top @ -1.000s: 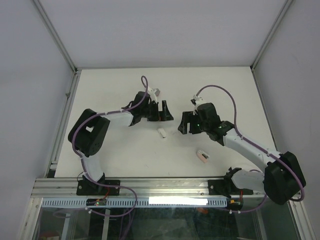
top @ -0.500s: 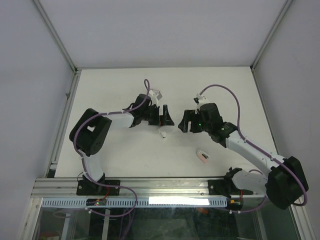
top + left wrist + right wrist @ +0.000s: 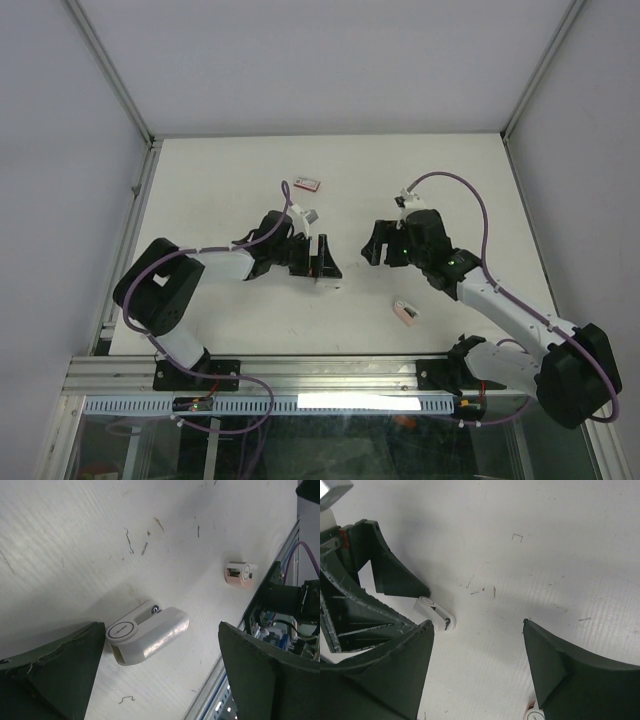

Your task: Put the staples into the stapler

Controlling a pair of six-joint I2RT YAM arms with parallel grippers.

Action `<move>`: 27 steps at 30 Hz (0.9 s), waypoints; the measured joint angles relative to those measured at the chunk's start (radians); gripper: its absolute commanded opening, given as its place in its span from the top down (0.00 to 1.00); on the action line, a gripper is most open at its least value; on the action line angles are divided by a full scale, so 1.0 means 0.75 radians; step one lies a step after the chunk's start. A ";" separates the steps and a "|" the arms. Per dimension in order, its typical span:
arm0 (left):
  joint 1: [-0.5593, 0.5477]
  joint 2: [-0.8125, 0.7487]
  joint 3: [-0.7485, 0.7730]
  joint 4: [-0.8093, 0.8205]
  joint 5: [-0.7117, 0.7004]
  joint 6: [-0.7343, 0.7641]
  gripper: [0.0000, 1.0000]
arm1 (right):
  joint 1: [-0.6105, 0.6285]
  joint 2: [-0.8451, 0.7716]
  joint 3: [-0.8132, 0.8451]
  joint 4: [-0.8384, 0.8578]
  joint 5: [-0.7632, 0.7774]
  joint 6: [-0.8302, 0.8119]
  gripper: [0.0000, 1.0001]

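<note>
Stapler (image 3: 145,635) on scuffed white table (image 3: 230,180) | pale walls (image 3: 300,60) | left pincer (image 3: 322,268) released, straddling it | right pincer (image 3: 476,624) released

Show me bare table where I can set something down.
Free: far left corner, left of the red staple box; far right, beyond the right gripper; near edge left of the small pink piece. Crowded: centre, where the open left gripper straddles the white stapler.
</note>
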 measured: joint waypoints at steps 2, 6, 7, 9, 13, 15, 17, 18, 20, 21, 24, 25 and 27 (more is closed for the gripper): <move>-0.011 -0.032 -0.035 -0.001 0.007 -0.017 0.01 | -0.005 -0.007 -0.004 0.001 0.005 0.002 0.25; -0.036 -0.113 -0.110 -0.020 0.007 -0.023 0.01 | -0.014 -0.033 -0.016 0.000 0.015 0.004 0.25; -0.042 -0.139 -0.123 -0.033 -0.004 -0.017 0.01 | -0.017 -0.040 -0.019 0.000 0.015 0.006 0.25; -0.055 -0.191 -0.138 -0.058 -0.039 0.012 0.01 | -0.024 -0.051 -0.020 -0.001 0.014 0.010 0.25; -0.131 -0.277 -0.131 -0.086 -0.196 0.130 0.01 | -0.036 -0.069 -0.021 0.001 0.008 0.017 0.25; -0.198 -0.285 -0.111 -0.096 -0.290 0.210 0.04 | -0.041 -0.079 -0.021 0.001 0.004 0.018 0.25; -0.243 -0.277 -0.088 -0.106 -0.361 0.278 0.08 | -0.047 -0.090 -0.021 0.001 -0.001 0.020 0.25; -0.259 -0.269 -0.074 -0.111 -0.386 0.309 0.12 | -0.049 -0.095 -0.023 0.001 -0.002 0.020 0.25; -0.271 -0.245 -0.049 -0.113 -0.436 0.364 0.20 | -0.057 -0.108 -0.035 0.002 -0.006 0.023 0.25; -0.271 -0.232 -0.038 -0.113 -0.458 0.388 0.26 | -0.063 -0.114 -0.042 0.001 -0.009 0.023 0.25; -0.271 -0.197 -0.029 -0.113 -0.503 0.440 0.33 | -0.076 -0.125 -0.055 0.001 -0.017 0.027 0.25; -0.271 -0.186 -0.028 -0.113 -0.509 0.453 0.34 | -0.081 -0.126 -0.058 0.001 -0.021 0.028 0.25; -0.281 -0.161 -0.028 -0.115 -0.517 0.480 0.35 | -0.090 -0.127 -0.065 0.001 -0.028 0.031 0.25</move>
